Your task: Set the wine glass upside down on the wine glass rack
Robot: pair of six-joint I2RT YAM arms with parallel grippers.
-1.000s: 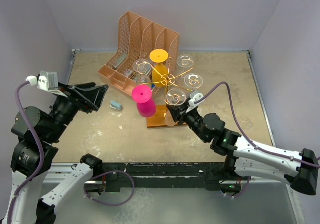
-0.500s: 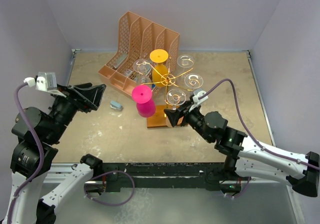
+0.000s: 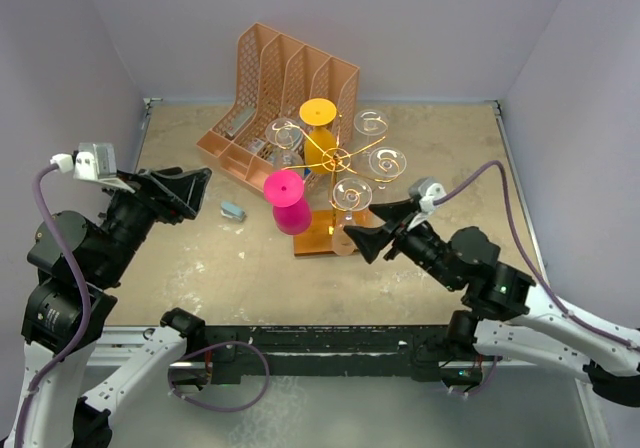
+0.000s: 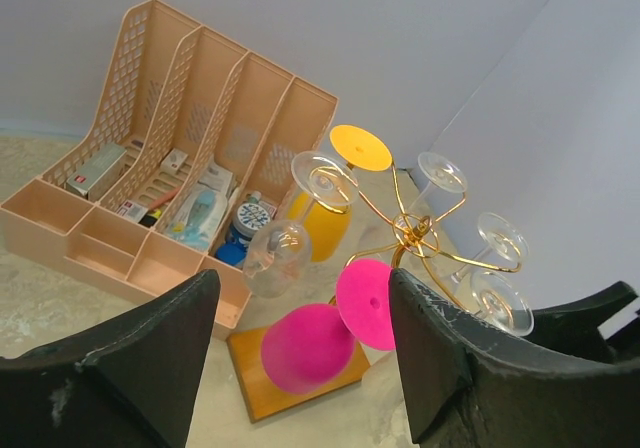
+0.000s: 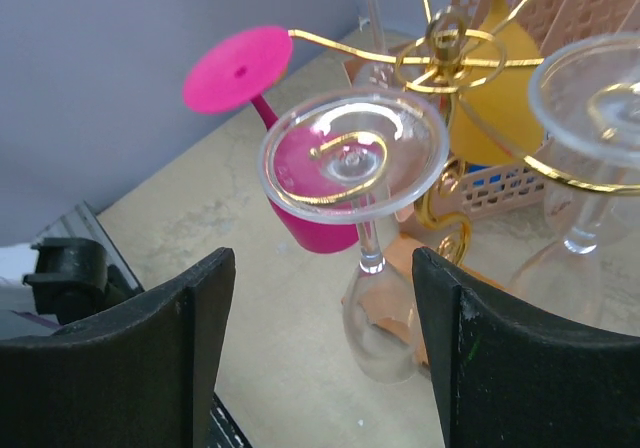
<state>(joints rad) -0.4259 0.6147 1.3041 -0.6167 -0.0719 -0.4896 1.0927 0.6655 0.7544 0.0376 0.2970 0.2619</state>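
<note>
Wine glass (image 5: 352, 158) hanging inverted on rack (image 3: 337, 156), right pincer (image 3: 360, 223) open beside it, left pincer (image 3: 195, 190) open, raised

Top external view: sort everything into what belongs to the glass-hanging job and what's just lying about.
Job: wine glass rack; clear wine glass hung upside down on its nearest arm.
Lying about: peach file organizer; small grey item on the table; pink glass and yellow glass, already hung.
</note>
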